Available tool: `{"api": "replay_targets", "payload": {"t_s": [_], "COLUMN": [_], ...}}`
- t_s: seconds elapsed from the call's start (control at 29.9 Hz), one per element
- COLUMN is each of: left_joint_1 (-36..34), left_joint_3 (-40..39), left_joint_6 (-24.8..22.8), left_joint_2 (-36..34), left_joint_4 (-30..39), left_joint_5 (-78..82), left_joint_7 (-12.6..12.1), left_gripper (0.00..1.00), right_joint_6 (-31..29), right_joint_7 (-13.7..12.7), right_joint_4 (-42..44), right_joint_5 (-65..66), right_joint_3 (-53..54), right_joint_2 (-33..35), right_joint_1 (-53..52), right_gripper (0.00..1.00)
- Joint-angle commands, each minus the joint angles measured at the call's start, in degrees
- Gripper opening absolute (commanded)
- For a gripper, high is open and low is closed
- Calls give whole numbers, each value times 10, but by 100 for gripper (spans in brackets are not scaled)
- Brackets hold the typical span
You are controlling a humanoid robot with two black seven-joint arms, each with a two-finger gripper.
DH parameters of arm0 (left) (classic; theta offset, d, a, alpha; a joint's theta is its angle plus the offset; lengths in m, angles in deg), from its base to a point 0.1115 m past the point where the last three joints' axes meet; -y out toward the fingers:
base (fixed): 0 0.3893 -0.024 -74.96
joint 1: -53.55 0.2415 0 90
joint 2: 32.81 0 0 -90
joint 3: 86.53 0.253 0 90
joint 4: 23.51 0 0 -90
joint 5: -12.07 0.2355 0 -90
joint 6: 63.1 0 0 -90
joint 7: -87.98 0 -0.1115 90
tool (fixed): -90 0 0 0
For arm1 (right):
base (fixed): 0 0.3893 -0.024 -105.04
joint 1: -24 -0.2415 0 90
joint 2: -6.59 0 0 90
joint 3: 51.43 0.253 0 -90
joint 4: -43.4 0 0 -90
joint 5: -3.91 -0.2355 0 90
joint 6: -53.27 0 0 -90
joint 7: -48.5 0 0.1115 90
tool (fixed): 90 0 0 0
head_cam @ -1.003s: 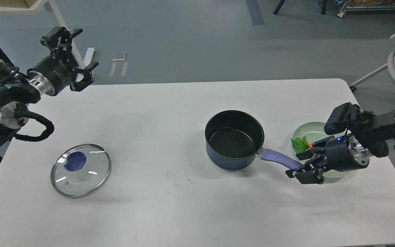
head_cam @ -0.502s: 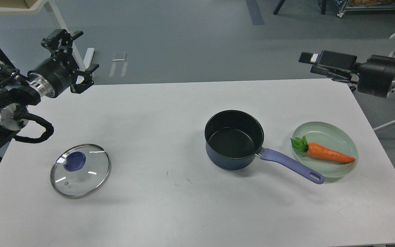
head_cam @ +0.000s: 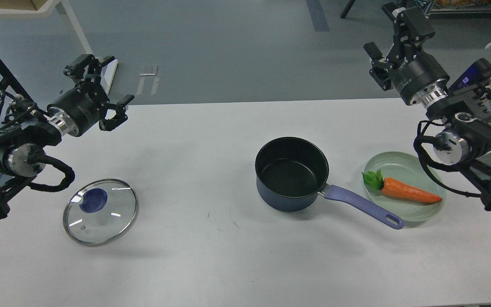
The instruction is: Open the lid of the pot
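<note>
The left gripper point(head_cam: 100, 91) hangs above the table's far left edge with its jaws spread apart and nothing between them, one finger point(head_cam: 124, 101) reaching over the white table point(head_cam: 211, 256) and the other raised over the floor beyond. The right gripper point(head_cam: 392, 40) sits high past the table's far right corner, its jaws likewise apart and empty, pointing away over the grey floor. Both arms stand well clear of everything on the tabletop. The glass lid point(head_cam: 99, 211) is off the pot and lies flat near the left edge, below the left arm's elbow, its blue knob point(head_cam: 93, 200) standing up on top of the glass and its steel rim fully on the table. The pot point(head_cam: 291, 174) stands open right of centre, dark inside, with its purple handle point(head_cam: 362, 206) running toward the near right and its tip just beside the rim of a pale green plate point(head_cam: 433, 209). A carrot point(head_cam: 409, 192) lies across that plate, leaves toward the pot. A wide bare stretch of table separates lid and pot, and the whole near strip of the table is open.
</note>
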Motion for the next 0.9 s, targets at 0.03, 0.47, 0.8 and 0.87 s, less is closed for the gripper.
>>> {"api": "replay_targets", "payload": {"t_s": [0.03,0.47,0.8,0.87], "left_joint_1": [27,62,66,66], "left_joint_3": [-42,-108,-120,-120], "left_joint_6": [-9,-53,-55,-54], "left_joint_2": [29,98,141,141], "left_joint_4": [-13,-57,-73,-73], "left_joint_5": [4,8,8,8], "left_joint_7": [-2,-6,-29,-29], "left_gripper": [100,100,100,100], "right_joint_6": [4,-85,-182,-204], "right_joint_7": [0,-48,-45,-44], "right_joint_4": [0,40,42,40], "right_joint_5": [-16,-108,-107,-107], "right_joint_3": [45,77,61,60], "right_joint_2": [-51,-78,-32,-15], "right_joint_1": [61,104,114,118], "right_gripper": [100,100,100,100]}}
